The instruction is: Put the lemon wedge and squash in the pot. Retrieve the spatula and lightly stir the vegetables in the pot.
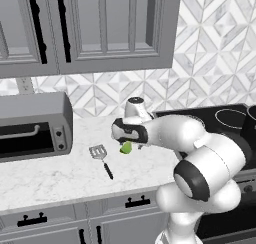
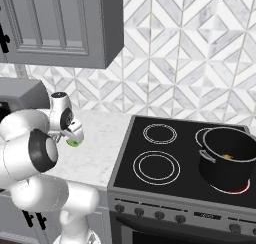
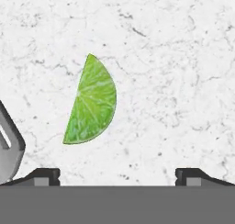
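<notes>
The lemon wedge (image 3: 92, 103) lies flat on the white marble counter, bright green with its cut face up. My gripper (image 3: 117, 175) hangs directly over it, open, with one dark fingertip on each side and nothing between them. From the left base the wedge (image 1: 126, 148) peeks out under my hand (image 1: 131, 131); the right base also catches the wedge (image 2: 75, 143). The spatula (image 1: 100, 155) rests on the counter just left of the wedge, blade away from the front edge; its blade corner (image 3: 9, 145) shows by my left fingertip. The black pot (image 2: 226, 163) stands on the stove's right front burner with the squash (image 2: 227, 156) inside.
A grey toaster oven (image 1: 30, 133) stands on the counter at the left. The black stovetop (image 2: 160, 163) lies to the right of the counter. Grey wall cabinets (image 1: 90, 28) hang above. The counter's front edge (image 1: 75, 198) is close in front of the spatula handle.
</notes>
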Motion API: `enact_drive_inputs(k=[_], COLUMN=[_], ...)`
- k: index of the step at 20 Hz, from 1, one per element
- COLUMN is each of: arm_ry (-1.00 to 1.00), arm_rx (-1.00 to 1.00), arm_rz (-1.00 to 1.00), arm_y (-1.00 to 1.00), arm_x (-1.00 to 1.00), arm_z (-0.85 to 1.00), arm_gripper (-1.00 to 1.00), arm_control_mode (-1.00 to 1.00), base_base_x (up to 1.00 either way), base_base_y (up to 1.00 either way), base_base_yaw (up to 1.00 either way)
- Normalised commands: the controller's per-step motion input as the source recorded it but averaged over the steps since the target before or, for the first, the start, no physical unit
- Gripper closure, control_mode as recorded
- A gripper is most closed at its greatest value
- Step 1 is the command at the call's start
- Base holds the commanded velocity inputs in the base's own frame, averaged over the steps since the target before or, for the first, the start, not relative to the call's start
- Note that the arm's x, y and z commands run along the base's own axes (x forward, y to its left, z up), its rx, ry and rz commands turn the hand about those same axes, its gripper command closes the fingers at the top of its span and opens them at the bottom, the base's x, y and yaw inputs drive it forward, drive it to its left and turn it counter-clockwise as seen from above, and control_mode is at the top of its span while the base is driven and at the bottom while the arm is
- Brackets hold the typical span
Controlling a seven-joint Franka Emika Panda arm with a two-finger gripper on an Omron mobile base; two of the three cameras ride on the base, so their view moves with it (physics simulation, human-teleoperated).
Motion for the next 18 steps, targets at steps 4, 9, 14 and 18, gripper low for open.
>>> enact_drive_inputs(k=[4, 9, 14, 18], arm_ry=[0.00, 0.00, 0.00, 0.00], arm_rx=[-0.01, 0.00, 0.00, 0.00], arm_rz=[0.00, 0.00, 0.00, 0.00], arm_y=[0.00, 0.02, 0.12, 0.18], arm_x=[0.42, 0.43, 0.49, 0.42], arm_z=[-0.42, -0.39, -0.31, -0.44], arm_gripper=[-1.00, -1.00, -1.00, -1.00], arm_control_mode=[-1.00, -1.00, -1.00, -1.00], base_base_x=[0.00, 0.00, 0.00, 0.00], base_base_y=[0.00, 0.00, 0.00, 0.00], base_base_yaw=[0.00, 0.00, 0.00, 0.00])
